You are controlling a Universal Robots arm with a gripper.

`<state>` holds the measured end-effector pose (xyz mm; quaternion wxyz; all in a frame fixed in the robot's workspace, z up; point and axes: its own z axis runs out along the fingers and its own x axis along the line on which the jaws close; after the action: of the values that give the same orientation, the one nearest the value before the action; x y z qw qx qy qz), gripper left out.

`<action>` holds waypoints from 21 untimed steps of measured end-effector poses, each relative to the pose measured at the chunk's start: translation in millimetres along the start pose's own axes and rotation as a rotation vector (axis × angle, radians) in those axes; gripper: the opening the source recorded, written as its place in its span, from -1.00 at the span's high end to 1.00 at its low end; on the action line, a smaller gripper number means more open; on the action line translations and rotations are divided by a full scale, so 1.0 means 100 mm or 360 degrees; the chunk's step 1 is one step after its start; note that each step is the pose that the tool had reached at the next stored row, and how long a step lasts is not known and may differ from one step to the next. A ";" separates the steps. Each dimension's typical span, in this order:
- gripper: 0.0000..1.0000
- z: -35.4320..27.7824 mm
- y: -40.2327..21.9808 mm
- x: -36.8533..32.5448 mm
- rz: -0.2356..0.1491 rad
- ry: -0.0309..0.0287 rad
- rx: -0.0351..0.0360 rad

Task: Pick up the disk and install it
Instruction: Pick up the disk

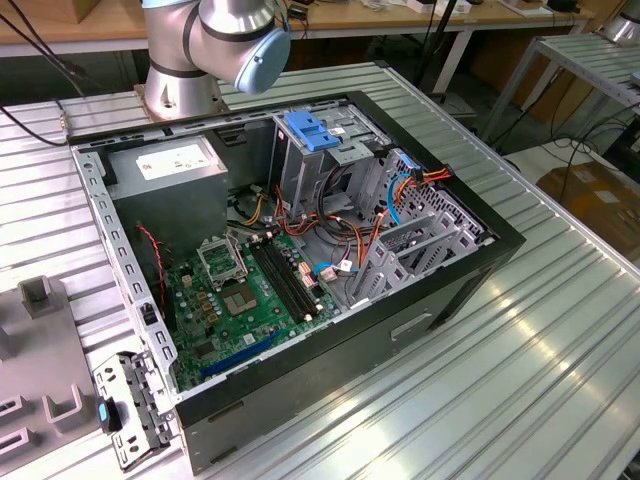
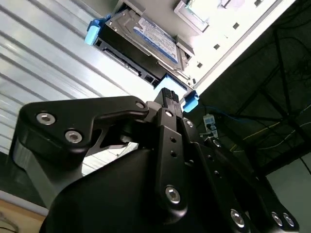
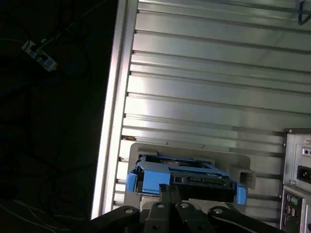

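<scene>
1. My gripper point(image 3: 170, 188) has its two fingers drawn close together, with barely a gap between them in both wrist views. The tips sit right at the near end of the disk point(image 3: 182, 180). I cannot tell whether they touch it, but they do not nip any part of it.
2. The disk stands upright in a pale grey holder point(image 3: 194, 151) that rests on the ribbed metal table point(image 3: 218, 87), near the table's edge.
3. In the second wrist view the disk point(image 2: 153, 34) shows a silver metal top, a white label with a blue band, and blue plastic rails along its sides. A blue tab is just beside my fingertips point(image 2: 167, 94).
4. In the exterior view an open computer case point(image 1: 300, 400) lies on its side on the table point(image 1: 520, 350). Inside it are:
   - a green motherboard point(image 1: 250, 300)
   - a grey power supply box point(image 1: 165, 170) with a white sticker
   - a tall metal cage point(image 1: 310, 135) with a blue plastic top
   - red, orange and blue cables point(image 1: 400, 185) strung between them
5. On the exterior view's left, beside the case, lie grey fixtures point(image 1: 40, 340) and a metal bracket point(image 1: 125, 410) with a blue clip.
</scene>
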<state>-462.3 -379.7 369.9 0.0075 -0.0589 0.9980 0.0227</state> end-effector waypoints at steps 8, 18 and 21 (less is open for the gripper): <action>0.79 0.000 0.000 0.000 -0.0209 0.00093 -0.0004; 0.79 0.000 0.000 0.000 -0.0334 0.00148 -0.0006; 0.79 0.000 0.000 -0.001 -0.0372 0.00165 -0.0007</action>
<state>-462.2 -379.7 369.9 0.0048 -0.1750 0.9843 0.0234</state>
